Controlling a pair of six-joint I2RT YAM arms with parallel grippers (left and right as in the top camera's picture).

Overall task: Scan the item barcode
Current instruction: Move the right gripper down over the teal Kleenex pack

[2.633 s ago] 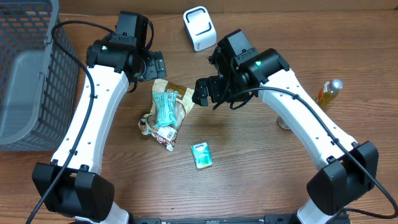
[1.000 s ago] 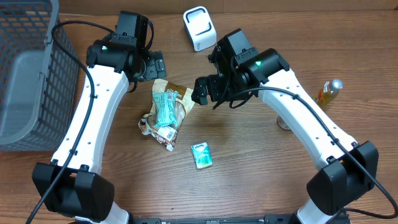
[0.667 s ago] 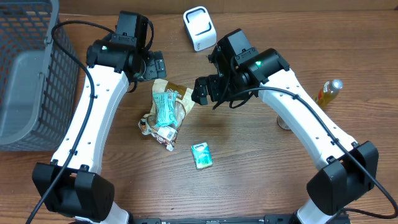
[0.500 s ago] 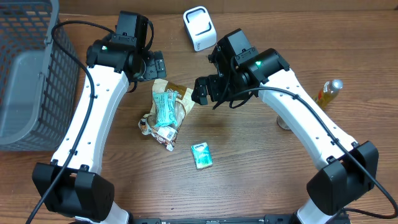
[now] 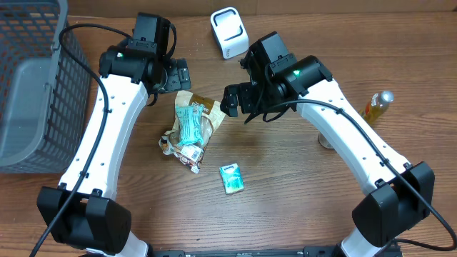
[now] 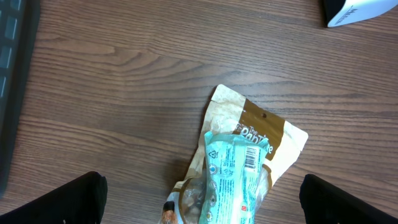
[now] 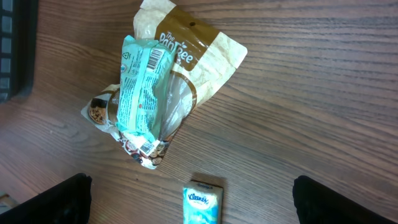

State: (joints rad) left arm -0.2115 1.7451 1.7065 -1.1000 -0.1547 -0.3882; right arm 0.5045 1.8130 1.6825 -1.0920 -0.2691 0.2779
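Teal packet (image 5: 189,123) on brown bag (image 5: 208,108), barcode up; left gripper (image 5: 176,75), right gripper (image 5: 230,103) both spread wide, empty

Looks like a mock shop checkout set up in a robotics lab. Suggested by a grey mesh shopping basket (image 5: 75,86) at the left of a wood-grain table (image 5: 300,207), a white barcode scanner (image 5: 228,32) at the far side, and retail goods lying loose: a brown snack pouch (image 5: 208,109), a teal packet (image 5: 189,125), a Kleenex tissue pack (image 5: 230,178), a small bottle (image 5: 377,105). Marked as a lab by two white robot arms (image 5: 107,135).
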